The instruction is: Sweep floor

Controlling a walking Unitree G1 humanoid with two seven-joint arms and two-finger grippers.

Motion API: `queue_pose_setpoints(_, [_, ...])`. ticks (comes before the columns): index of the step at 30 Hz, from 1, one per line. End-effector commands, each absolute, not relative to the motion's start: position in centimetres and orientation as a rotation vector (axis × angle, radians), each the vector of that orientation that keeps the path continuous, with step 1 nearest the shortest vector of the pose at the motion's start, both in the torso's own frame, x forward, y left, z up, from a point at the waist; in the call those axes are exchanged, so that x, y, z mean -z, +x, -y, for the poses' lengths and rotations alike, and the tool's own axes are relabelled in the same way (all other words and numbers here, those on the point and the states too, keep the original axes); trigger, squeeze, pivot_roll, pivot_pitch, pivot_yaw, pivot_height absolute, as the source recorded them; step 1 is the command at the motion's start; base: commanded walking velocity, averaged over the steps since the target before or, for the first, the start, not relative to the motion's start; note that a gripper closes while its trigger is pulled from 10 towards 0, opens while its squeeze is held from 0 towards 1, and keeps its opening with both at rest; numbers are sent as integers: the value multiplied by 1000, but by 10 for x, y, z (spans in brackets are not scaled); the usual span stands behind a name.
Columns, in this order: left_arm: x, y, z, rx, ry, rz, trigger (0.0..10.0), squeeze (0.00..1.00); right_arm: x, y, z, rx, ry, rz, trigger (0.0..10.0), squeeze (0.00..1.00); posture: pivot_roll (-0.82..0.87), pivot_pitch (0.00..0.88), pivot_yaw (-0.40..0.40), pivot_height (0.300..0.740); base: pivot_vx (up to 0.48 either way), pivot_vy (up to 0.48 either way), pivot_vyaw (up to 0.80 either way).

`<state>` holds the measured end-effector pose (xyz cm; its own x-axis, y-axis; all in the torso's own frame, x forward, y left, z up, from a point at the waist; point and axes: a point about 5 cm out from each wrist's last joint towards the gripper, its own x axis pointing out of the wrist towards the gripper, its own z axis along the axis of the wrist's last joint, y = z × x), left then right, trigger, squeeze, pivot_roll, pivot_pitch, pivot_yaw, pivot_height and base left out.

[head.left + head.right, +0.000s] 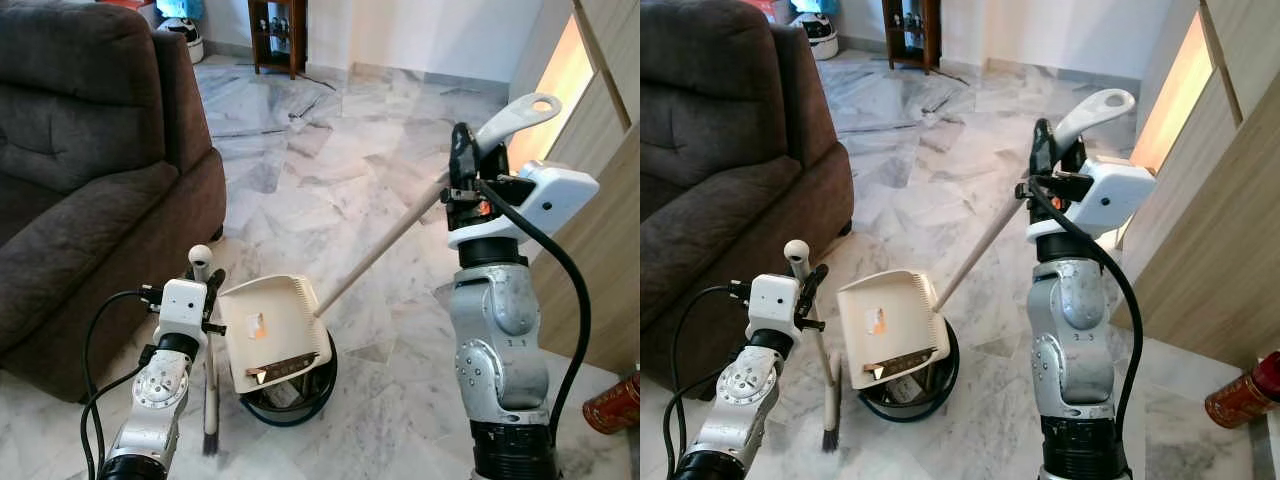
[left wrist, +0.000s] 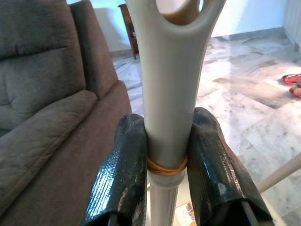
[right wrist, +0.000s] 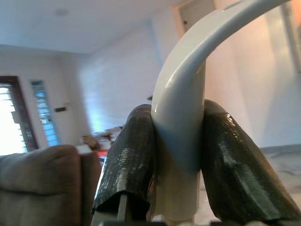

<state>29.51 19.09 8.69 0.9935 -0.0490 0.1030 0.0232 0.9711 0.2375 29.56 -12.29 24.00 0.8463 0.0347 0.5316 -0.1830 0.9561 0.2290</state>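
Observation:
My left gripper is shut on a cream long-handled broom that stands upright, its dark bristles at the floor beside the sofa. In the left wrist view both black fingers clamp the broom handle. My right gripper is raised at chest height and shut on the looped top of a long-handled cream dustpan. Its pole slopes down to the pan, which is tipped over a round black bin. The right wrist view has the fingers pressed on the curved handle.
A dark brown sofa fills the left side. Wooden cabinet panels stand close on the right, with a red can at their foot. A dark shelf unit stands at the far wall. Marble floor stretches ahead.

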Motion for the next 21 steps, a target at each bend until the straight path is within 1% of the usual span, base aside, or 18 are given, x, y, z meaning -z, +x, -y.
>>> queue_pose_setpoints(1, [-97,297,-190,44,254,164,10000,0,-254,287,115,-152,295,628,10000,0,6,91,7,740,0,0,0])
queue_pose_setpoints(10, [-97,297,-190,48,252,164,10000,0,-257,278,91,-248,140,687,10000,0,6,94,7,740,0,0,0])
queue_pose_setpoints(17, [-96,297,-189,48,252,164,10000,0,-256,273,80,-274,148,687,10000,0,7,94,5,740,0,0,0])
queue_pose_setpoints(21, [-96,297,-189,49,253,164,10000,0,-262,271,79,-224,179,720,10000,0,8,93,5,740,0,0,0])
